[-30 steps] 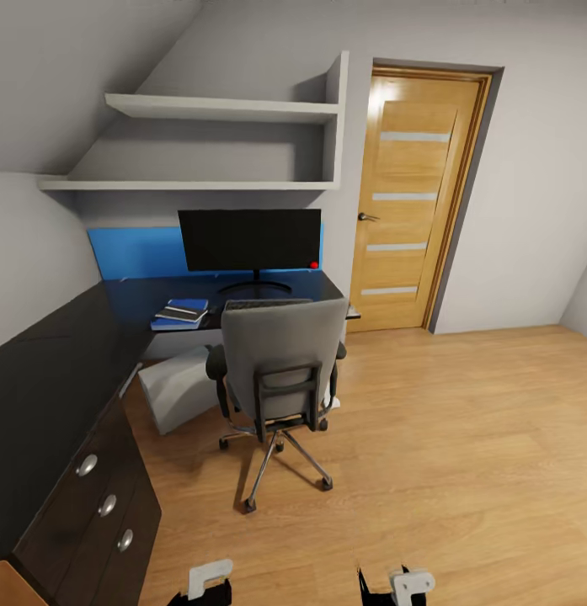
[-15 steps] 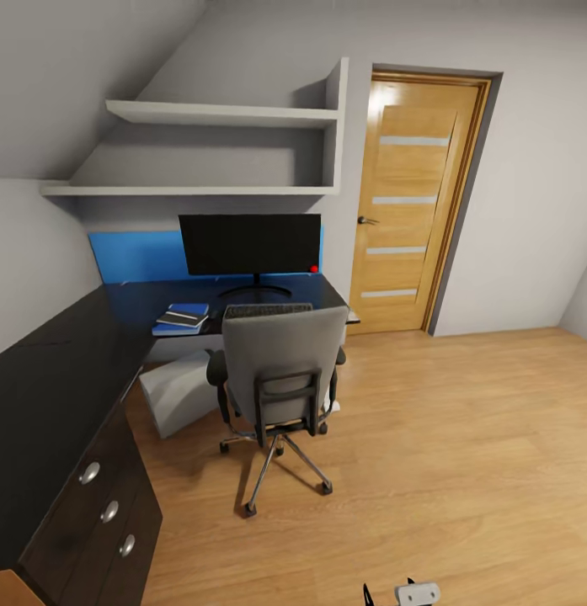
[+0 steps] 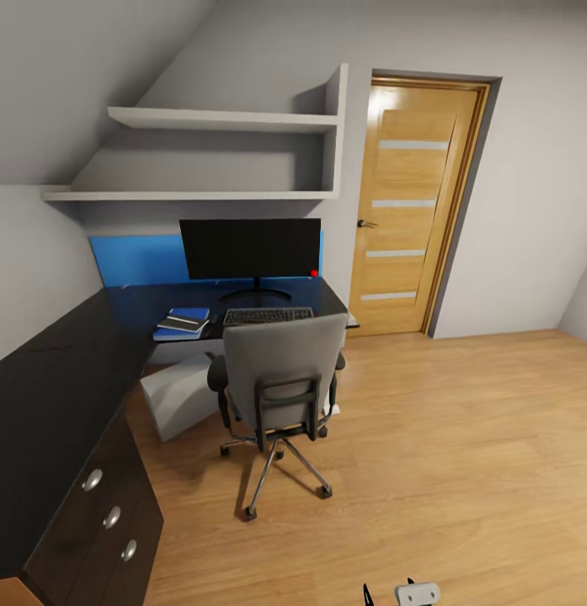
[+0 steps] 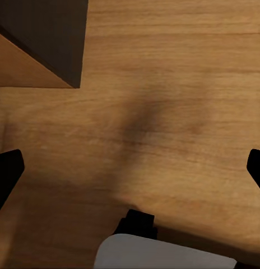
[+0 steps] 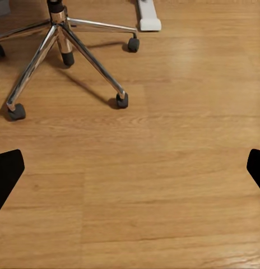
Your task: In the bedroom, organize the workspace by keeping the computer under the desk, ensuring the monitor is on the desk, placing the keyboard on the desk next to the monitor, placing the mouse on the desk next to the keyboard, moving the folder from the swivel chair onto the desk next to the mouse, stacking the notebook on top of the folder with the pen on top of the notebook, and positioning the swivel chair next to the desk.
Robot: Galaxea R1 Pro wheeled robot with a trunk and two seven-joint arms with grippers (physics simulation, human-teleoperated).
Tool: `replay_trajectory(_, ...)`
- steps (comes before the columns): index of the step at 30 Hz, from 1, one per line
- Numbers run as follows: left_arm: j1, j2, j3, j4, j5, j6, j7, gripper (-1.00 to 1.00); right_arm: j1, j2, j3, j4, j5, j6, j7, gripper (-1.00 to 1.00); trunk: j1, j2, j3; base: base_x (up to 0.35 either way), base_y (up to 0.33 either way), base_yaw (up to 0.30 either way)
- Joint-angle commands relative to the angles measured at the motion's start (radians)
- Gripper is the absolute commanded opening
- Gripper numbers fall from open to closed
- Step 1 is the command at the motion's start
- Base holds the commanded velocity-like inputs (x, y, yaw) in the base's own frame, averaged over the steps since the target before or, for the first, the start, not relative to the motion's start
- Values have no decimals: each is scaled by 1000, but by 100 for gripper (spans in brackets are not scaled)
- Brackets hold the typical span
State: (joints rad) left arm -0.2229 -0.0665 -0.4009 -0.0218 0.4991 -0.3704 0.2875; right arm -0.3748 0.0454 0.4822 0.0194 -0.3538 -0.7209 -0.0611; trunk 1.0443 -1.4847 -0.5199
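A: Since a second ago the head view has tipped up slightly, so the camera moved; the left gripper's white bracket has dropped off the bottom edge. The furniture itself hasn't shifted.

B: Head view?

A: Grey swivel chair [image 3: 280,379] pulled up to the black L-shaped desk [image 3: 66,370]. Black flat monitor [image 3: 250,249] on the desk, dark keyboard [image 3: 268,316] in front of it, blue folder and notebook stack [image 3: 184,323] to their left. Grey computer case [image 3: 179,394] on the wood floor [image 3: 461,454] under the desk.

B: Left wrist?

A: Left gripper [image 4: 130,168] spread wide, holding nothing, above floor beside a dark cabinet corner [image 4: 49,33].

B: Right wrist?

A: Right gripper [image 5: 130,168] wide open, empty, near the chair's chrome base [image 5: 63,50].
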Motion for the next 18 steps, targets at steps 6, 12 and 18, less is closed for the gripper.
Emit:
replay_trajectory(6, 2, -3, -10, 0, 6, -1, 4, 100, -1, 1, 8, 2, -2, -3, -6, 100, -23, 42, 18, 0, 0, 0)
replay_trajectory(12, 2, -1, -10, 0, 6, -1, 4, 100, -1, 1, 8, 2, -2, -3, -6, 100, -46, 84, 37, 0, 0, 0)
replay_trajectory(18, 2, 11, -10, 0, 6, -2, 4, 100, -1, 1, 8, 2, -2, -3, -6, 100, -69, 126, 55, 0, 0, 0)
